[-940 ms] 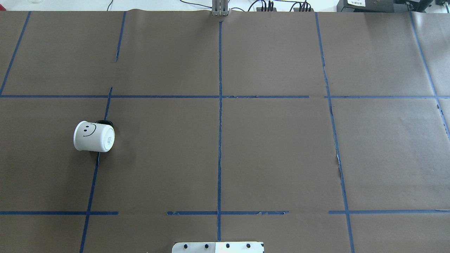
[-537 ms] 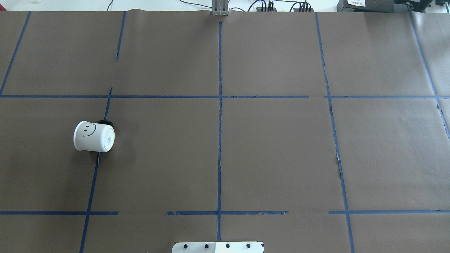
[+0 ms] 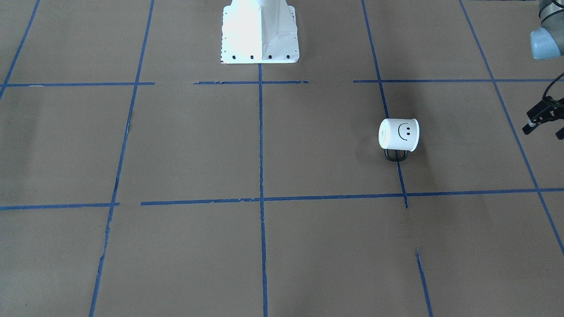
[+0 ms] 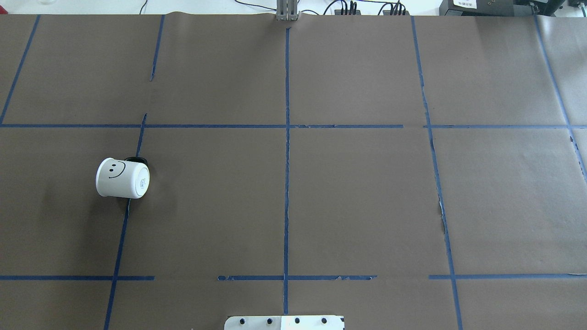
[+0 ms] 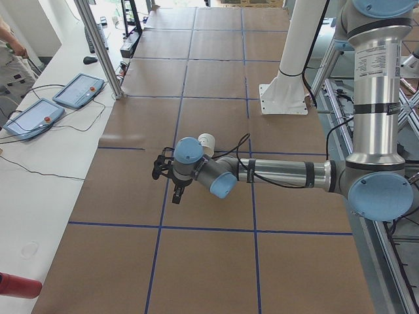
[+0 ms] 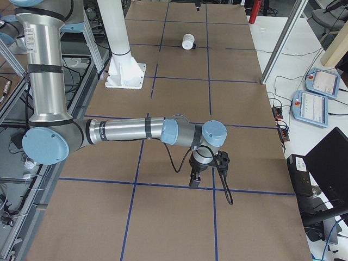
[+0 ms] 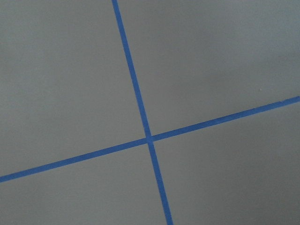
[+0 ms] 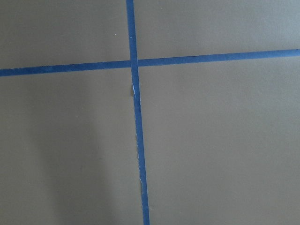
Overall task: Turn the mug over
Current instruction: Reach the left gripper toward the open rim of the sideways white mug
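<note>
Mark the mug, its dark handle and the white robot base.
mug (image 4: 118, 182): overhead exterior view, on its white side wall.
handle (image 3: 395, 159): exterior front-facing view, on the lower edge of the dark loop.
robot base (image 3: 259, 37): exterior front-facing view, on the white pedestal's front face.
</note>
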Available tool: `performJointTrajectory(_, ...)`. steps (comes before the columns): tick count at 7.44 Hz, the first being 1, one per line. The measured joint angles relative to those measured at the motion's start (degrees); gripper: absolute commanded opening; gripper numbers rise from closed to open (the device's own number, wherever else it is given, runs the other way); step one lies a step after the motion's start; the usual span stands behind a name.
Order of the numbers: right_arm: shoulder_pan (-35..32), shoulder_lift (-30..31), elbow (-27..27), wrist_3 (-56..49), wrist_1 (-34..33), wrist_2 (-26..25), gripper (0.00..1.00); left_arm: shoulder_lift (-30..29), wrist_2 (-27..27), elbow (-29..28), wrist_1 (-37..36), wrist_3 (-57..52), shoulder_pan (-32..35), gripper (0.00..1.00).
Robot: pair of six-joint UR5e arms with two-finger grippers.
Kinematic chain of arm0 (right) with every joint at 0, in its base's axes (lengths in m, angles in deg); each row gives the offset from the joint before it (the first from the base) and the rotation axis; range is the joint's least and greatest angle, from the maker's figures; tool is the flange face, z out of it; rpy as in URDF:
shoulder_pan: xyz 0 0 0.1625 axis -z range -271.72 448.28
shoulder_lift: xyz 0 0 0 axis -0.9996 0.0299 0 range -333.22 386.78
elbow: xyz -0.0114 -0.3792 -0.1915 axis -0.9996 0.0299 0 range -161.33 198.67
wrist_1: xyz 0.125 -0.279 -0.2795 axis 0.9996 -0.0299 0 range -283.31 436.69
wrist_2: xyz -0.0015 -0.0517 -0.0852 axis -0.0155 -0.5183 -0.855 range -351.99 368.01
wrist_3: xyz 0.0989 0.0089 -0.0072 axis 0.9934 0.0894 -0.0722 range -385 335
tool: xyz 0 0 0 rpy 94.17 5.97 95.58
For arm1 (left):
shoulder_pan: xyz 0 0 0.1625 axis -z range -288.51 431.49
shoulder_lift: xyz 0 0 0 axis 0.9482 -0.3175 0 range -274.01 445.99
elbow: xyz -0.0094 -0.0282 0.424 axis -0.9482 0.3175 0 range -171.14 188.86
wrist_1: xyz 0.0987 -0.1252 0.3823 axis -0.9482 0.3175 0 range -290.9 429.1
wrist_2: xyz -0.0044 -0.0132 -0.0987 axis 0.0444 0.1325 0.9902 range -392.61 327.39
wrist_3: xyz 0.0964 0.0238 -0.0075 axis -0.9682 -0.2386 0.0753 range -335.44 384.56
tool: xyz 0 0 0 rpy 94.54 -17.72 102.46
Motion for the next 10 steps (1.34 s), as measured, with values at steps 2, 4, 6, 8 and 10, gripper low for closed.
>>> performJointTrajectory(2,0.0,0.0,0.0,0.0,0.0,0.0,1.0,3.7,-0.5,-0.7,24.0,22.8,-7.5,1.0)
performJointTrajectory(4,0.0,0.0,0.0,0.0,0.0,0.0,1.0,5.9,-4.2,-1.5,44.7,40.4,-13.7,1.0)
performJointTrajectory(6,0.0,0.0,0.0,0.0,0.0,0.0,1.0,6.2,-9.0,-4.5,64.5,51.2,-17.9,1.0)
performJointTrajectory(8,0.0,0.0,0.0,0.0,0.0,0.0,1.0,4.4,-16.8,-9.5,75.3,54.3,-21.6,1.0)
performJointTrajectory(10,0.0,0.0,0.0,0.0,0.0,0.0,1.0,-2.6,-24.7,-18.0,81.0,54.8,-26.4,0.99)
